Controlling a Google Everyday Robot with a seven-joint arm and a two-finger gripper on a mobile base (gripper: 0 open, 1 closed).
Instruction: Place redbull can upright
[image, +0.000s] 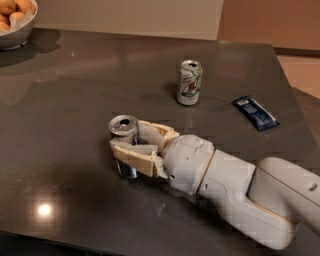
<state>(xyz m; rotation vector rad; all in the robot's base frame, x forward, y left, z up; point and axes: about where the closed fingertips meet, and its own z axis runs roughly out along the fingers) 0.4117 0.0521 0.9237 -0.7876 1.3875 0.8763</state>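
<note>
Containers first: bowl sits at the far-left corner of the table, cut off by the frame, with round pale-orange pieces piled in it. Nothing else on the table holds anything.

redbull can is upright, left of centre and closer to the near edge than the far one. Silver top faces up, and the lower body shows below the fingers. Base looks seated on the surface, but the near finger and its shadow cover part of it, so contact isn't certain.

gripper is at the can, lying low and roughly level over the tabletop. The jaws are opening around the can: one cream finger crosses its near side, the other runs along the far side, both beside the wall about mid-height. White arm comes in from the near-right corner and takes up most of that quarter of the table.

Around it:
- white-and-green can, upright, toward the far edge and right of centre, well apart from the gripper.
- flat blue packet, lying near the right edge, angled, apart from both cans.
- bright light reflection on the surface near the near-left corner.

No object lies between the redbull can and the left edge or the near edge. Only the arm is close on its right side.
</note>
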